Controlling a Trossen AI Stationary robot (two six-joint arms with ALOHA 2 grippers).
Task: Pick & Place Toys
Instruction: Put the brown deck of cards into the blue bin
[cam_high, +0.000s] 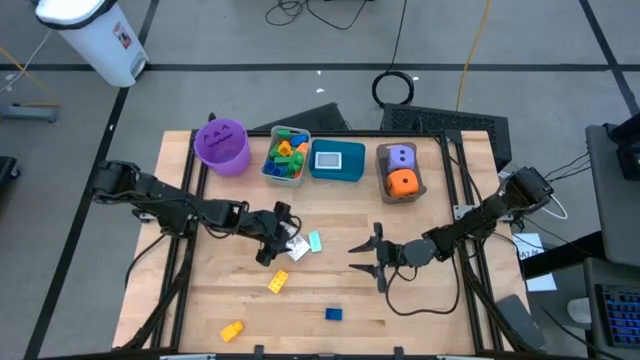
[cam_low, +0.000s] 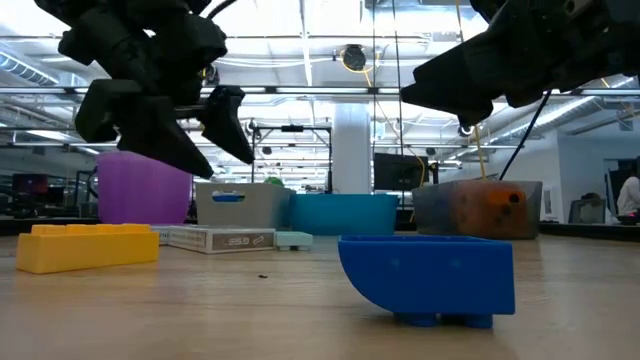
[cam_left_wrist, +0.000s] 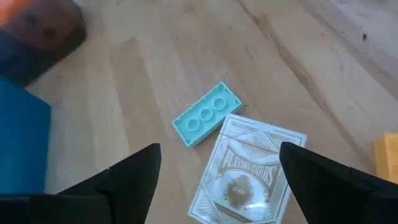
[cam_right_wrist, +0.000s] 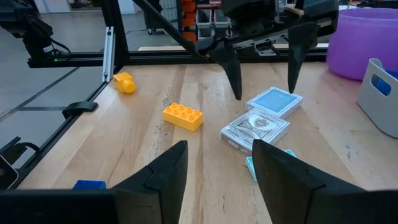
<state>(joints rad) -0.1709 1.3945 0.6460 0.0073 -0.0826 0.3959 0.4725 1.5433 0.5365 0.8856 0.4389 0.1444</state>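
Note:
Two card decks lie flat on the table's middle: a white one (cam_left_wrist: 249, 177) and a blue one (cam_right_wrist: 274, 101). A teal brick (cam_left_wrist: 206, 114) lies flat beside them. My left gripper (cam_left_wrist: 219, 149) hovers open just above the decks, slanting down, touching nothing; it also shows in the right wrist view (cam_right_wrist: 264, 87). My right gripper (cam_high: 368, 258) stands open and level to the right of the decks, with nothing between its fingers. Loose on the table are an orange-yellow brick (cam_high: 278, 282), a yellow piece (cam_high: 231, 330) and a blue brick (cam_high: 333, 314).
Along the far edge stand a purple bucket (cam_high: 221, 146), a grey bin (cam_high: 270, 170) with several bricks, a teal bin (cam_high: 337, 172) and a brown bin (cam_high: 383, 160) holding a purple and an orange die. Bare wood lies toward the near edge.

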